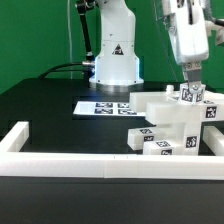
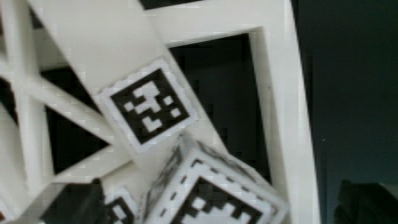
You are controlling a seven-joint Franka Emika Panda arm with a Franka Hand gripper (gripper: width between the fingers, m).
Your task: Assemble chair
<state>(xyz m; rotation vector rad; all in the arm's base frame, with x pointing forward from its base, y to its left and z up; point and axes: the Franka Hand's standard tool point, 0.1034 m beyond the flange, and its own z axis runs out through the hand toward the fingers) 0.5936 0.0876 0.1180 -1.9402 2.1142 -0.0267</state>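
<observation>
The gripper (image 1: 193, 87) is seen spread wide above the chair (image 1: 172, 125), nothing being held. The marker board (image 1: 103, 106) is laid flat behind.

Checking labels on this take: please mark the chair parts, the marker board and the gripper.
chair parts (image 1: 165, 125), exterior view, side of the white stack.
marker board (image 1: 100, 106), exterior view, its tagged top face.
gripper (image 1: 190, 85), exterior view, between the fingertips.

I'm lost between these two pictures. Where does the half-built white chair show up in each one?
Exterior view: the chair stands on the black table at the exterior view's right, under the gripper.
Wrist view: its white bars fill the picture, very close up.
Shared landmark: the black-and-white square tags on the parts.
</observation>
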